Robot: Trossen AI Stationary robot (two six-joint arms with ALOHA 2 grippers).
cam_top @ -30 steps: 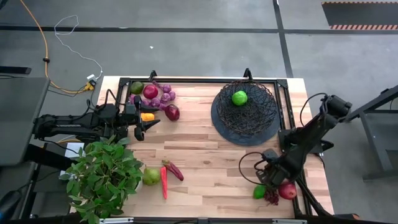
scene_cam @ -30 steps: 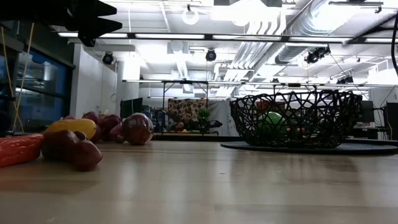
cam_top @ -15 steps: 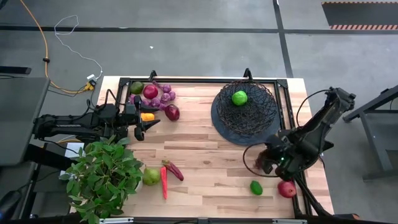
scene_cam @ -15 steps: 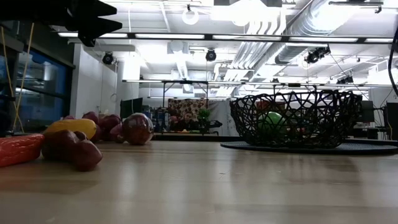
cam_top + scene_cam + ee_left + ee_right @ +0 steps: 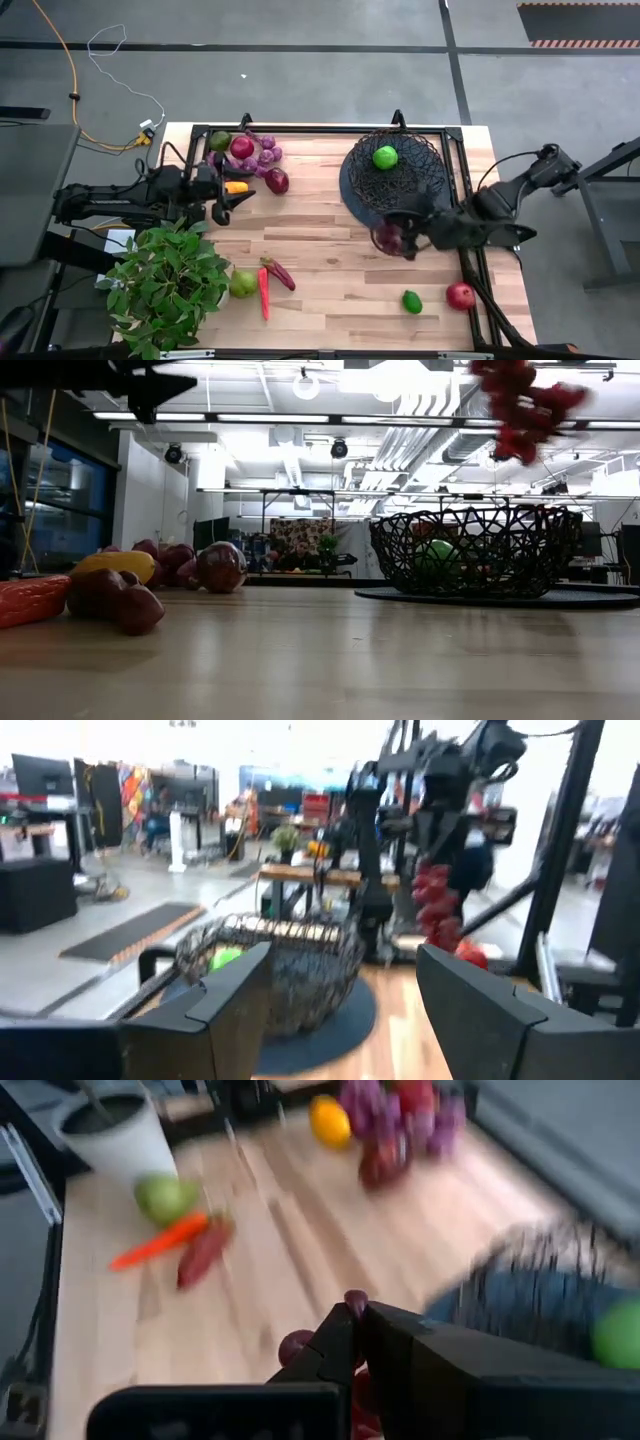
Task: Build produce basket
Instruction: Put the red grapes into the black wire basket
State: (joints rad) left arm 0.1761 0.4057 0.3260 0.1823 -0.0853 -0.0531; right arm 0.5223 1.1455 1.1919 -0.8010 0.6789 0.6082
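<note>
The black wire basket (image 5: 395, 180) stands far right on the table with a green lime (image 5: 385, 157) inside. My right gripper (image 5: 405, 238) is shut on a dark red grape bunch (image 5: 388, 238) just before the basket's near rim. In the low view the bunch (image 5: 520, 405) hangs high above the basket (image 5: 470, 550). My left gripper (image 5: 215, 197) is open and hovers by the produce pile (image 5: 250, 155) at the far left, beside an orange fruit (image 5: 237, 187). A lime (image 5: 411, 301) and a red apple (image 5: 460, 296) lie near the right front corner. My right gripper pinches the grape bunch between its shut fingers (image 5: 345, 1335), reaching in from the table's right. Single grapes (image 5: 355, 1298) show at the fingertips; the exact part held is hidden by the fingers. The bunch (image 5: 437, 900) hangs below the gripper, lifted clear of the table.
A leafy potted plant (image 5: 165, 285) fills the near left corner. Beside it lie a green pear (image 5: 243, 284) and red chillies (image 5: 265, 290). A dark red apple (image 5: 277, 180) sits by the pile. A black frame (image 5: 330, 130) runs along the far edge.
My right gripper has lifted the grape bunch from beside the lime and apple at the near right corner. It has carried it up and toward the far left, to the basket's near rim. The lime and apple stay on the table.
</note>
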